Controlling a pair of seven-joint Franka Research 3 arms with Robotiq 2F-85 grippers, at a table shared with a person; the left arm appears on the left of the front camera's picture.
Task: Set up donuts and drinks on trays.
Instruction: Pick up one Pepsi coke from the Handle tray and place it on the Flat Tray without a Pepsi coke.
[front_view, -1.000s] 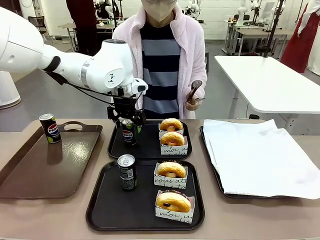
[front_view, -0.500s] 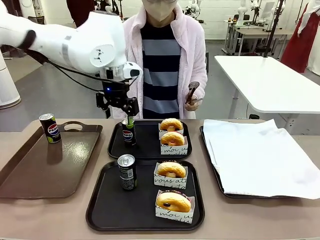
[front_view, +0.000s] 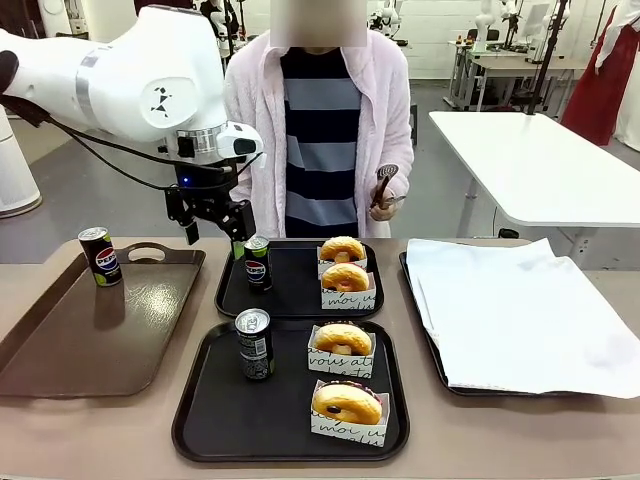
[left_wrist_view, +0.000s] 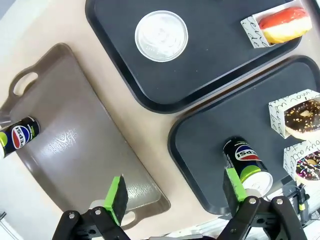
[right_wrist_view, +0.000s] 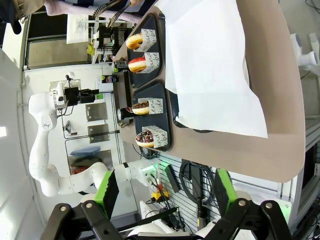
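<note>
The left gripper (front_view: 215, 222) hangs with jaws spread wide and empty, above the table at about 10 o'clock from the far tray (front_view: 298, 302). That tray carries one can (front_view: 257, 262) at its 9 o'clock edge and two boxed donuts (front_view: 345, 271) toward 3 o'clock. The near tray (front_view: 205, 420) holds the same: a can (front_view: 254, 344) at 10 o'clock and two boxed donuts (front_view: 345, 384) along its 3 o'clock side. A third can (front_view: 99, 256) stands at the 11 o'clock corner of the brown tray (front_view: 60, 355).

The right gripper (right_wrist_view: 165, 192) also stands open with nothing between its pads.

The cans look rigid, smooth and tall for their width, so likely slippery and easy to tip; a grip across the mid-body should serve. The donuts seem soft; taking them by the paper box walls looks safer.
</note>
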